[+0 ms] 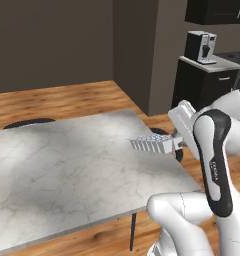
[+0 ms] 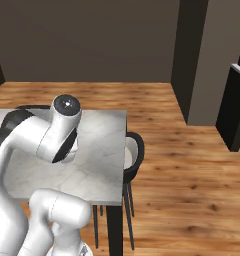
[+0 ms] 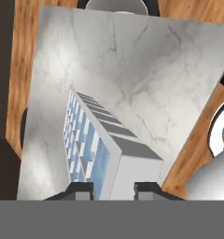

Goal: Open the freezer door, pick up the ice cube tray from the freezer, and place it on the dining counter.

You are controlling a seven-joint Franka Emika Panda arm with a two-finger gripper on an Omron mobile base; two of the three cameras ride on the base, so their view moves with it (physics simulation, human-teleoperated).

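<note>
The ice cube tray [image 1: 153, 143], white with pale blue cells, hangs on its side just above the right part of the dining counter [image 1: 62, 165]. My gripper [image 1: 176, 144] is shut on the tray's near end. In the hand view the ice cube tray [image 3: 104, 149] stretches away from my gripper [image 3: 113, 190], cells facing left, with the white marble dining counter [image 3: 146, 79] beneath it. In the right base view my arm hides the tray, and the dining counter [image 2: 104, 150] shows beside it.
A dark round-backed chair [image 2: 133, 157] is tucked at the counter's right end, and another chair [image 1: 29, 122] sits at its far side. A black cabinet with a coffee machine [image 1: 201, 46] stands back right. Wooden floor [image 2: 192, 165] lies open to the right.
</note>
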